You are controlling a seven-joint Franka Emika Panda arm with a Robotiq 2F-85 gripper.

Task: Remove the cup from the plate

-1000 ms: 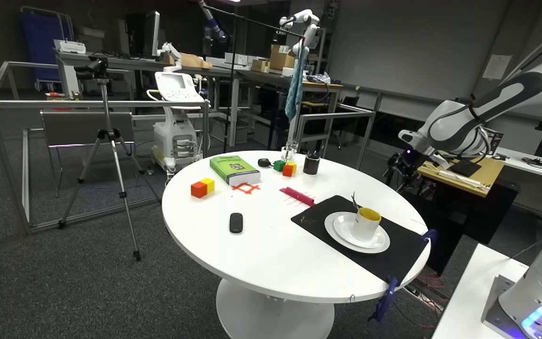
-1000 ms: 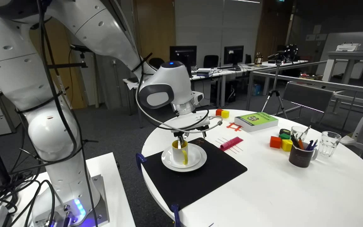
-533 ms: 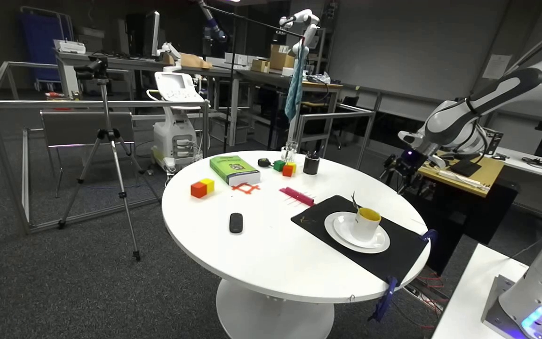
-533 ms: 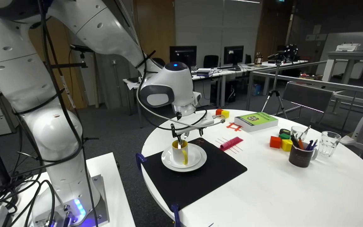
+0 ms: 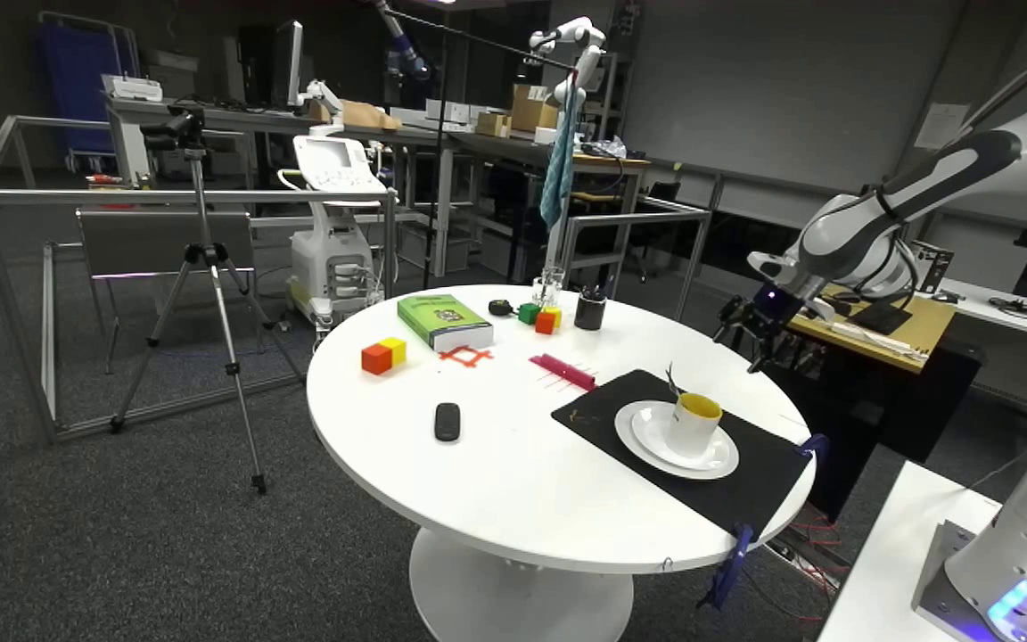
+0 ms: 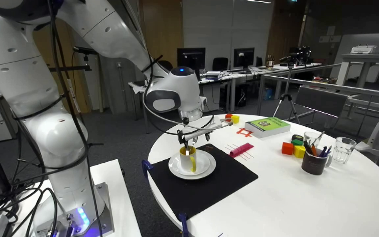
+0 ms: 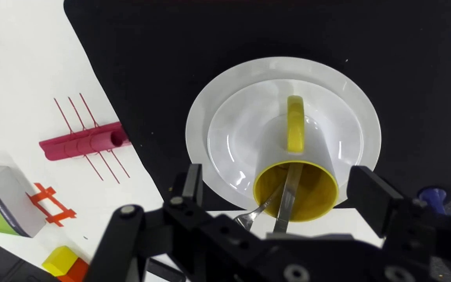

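The cup is white with a yellow inside and handle. It stands upright on the stacked white plates, a small one on a larger one. A knife and a fork stand in it. The cup and plate also show in an exterior view, and the cup and plate in an exterior view. My gripper is open and empty, its fingers apart on either side of the cup's mouth in the wrist view. In an exterior view the gripper is above and apart from the cup.
The plate lies on a black mat held by blue clamps. A pink roll, a green book, coloured blocks, a dark mug with pens, glasses and a black remote-like object are on the round table.
My gripper has moved a little, leftward toward the table in an exterior view, and its tilt has changed. The cup and plate have not moved.
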